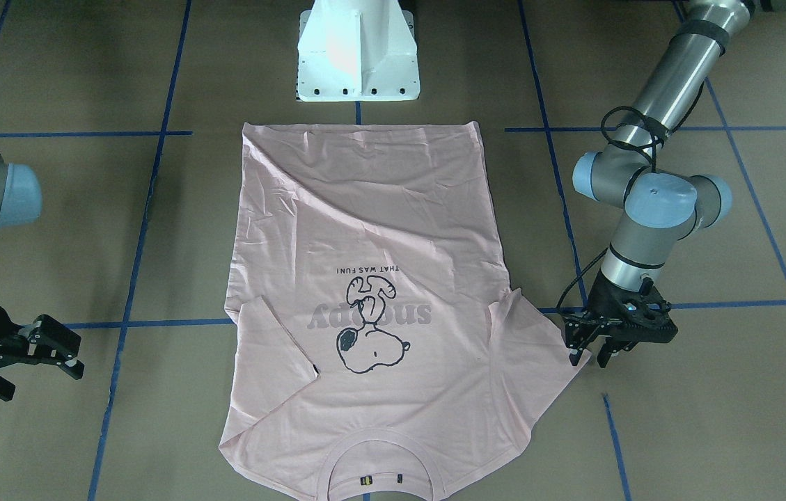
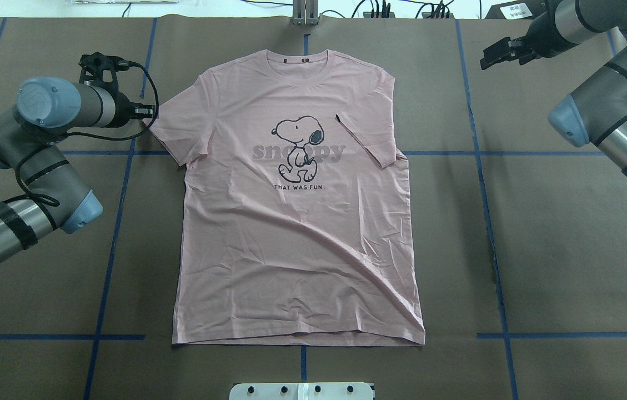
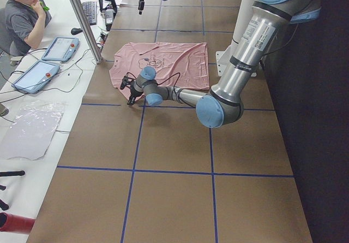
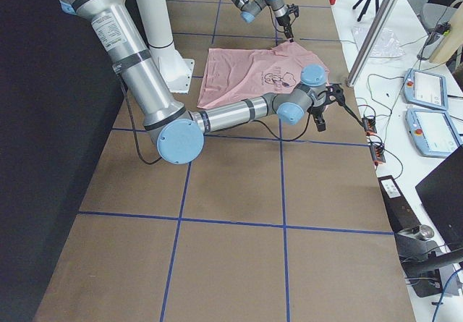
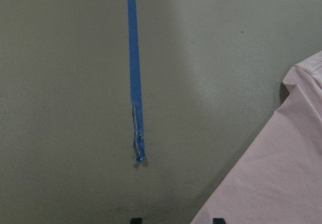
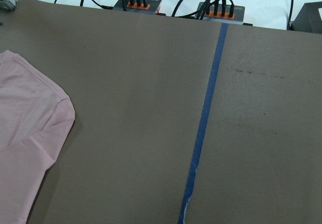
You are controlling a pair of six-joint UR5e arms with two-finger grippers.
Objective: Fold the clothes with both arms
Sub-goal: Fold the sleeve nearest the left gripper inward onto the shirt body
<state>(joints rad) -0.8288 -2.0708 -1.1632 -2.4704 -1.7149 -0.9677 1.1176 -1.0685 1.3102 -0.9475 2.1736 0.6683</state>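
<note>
Left tool (image 1: 590, 358), fingers narrowly parted and holding nothing, stands at the sleeve edge of the T-shirt (image 1: 379, 229), which lies flat on the desk (image 1: 713, 417). Right tool (image 1: 41, 376) gapes wide, well apart from it.

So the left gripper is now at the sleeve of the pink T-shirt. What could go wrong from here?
1. The left gripper stands open at the very tip of the left sleeve, so it may catch too little fabric and slip.
2. The right gripper is far from the T-shirt; a one-sided pull could drag it askew.
3. Creases across the lower body may get folded in.
</note>
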